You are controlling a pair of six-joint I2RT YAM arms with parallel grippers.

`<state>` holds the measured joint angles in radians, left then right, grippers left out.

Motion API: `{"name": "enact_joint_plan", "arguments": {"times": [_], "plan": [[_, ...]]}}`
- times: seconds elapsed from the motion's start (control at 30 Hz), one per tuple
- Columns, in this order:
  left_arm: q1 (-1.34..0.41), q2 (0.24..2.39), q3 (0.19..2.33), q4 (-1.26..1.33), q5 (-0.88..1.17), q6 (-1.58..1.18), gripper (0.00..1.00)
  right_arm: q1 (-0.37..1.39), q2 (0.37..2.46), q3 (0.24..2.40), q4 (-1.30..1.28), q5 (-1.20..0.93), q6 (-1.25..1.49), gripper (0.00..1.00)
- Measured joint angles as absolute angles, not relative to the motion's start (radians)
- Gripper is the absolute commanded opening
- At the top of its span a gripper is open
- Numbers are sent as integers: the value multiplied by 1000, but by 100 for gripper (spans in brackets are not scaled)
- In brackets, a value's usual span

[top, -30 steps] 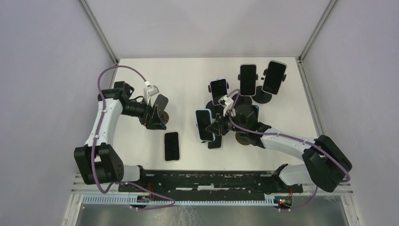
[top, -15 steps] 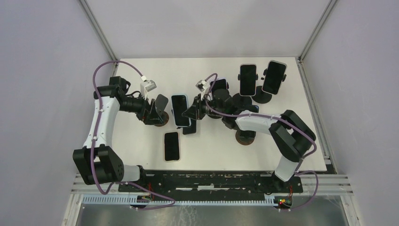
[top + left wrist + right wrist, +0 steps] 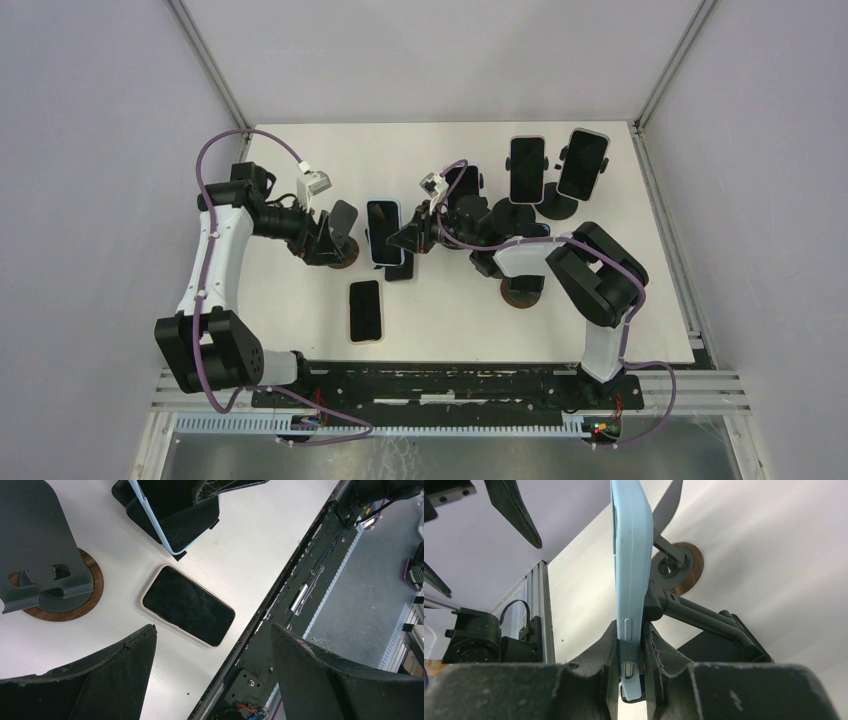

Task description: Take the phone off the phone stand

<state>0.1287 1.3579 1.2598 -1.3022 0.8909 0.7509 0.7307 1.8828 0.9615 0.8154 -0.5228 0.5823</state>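
Nearest the bases, a spare phone (image 3: 365,310) lies flat on the bench (image 3: 300,300); mid-bench, the left claw (image 3: 212,629) hangs spread by a wood-footed stand (image 3: 42,555). Beside it, the right claw (image 3: 630,647) pinches the blue-cased phone (image 3: 628,565), phone stand (image 3: 694,612) behind it.

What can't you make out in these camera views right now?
- Right wrist view: the blue-cased phone sits edge-on in the right gripper, so its screen is hidden.
- Left wrist view: the top edge of the picture cuts off most of that phone.
- Top view: the right arm covers part of a wooden stand base.
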Motion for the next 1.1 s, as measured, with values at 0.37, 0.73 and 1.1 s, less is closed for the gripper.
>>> {"name": "enact_joint_plan", "arguments": {"times": [0.37, 0.73, 1.1], "plan": [[129, 1355, 1259, -1291, 891, 751, 89, 749, 1849, 878, 808, -485, 556, 25], [129, 1335, 1245, -1280, 890, 751, 90, 759, 1718, 762, 770, -379, 506, 55], [125, 1332, 1187, -1257, 891, 751, 89, 767, 1668, 745, 664, -261, 447, 70]]}}
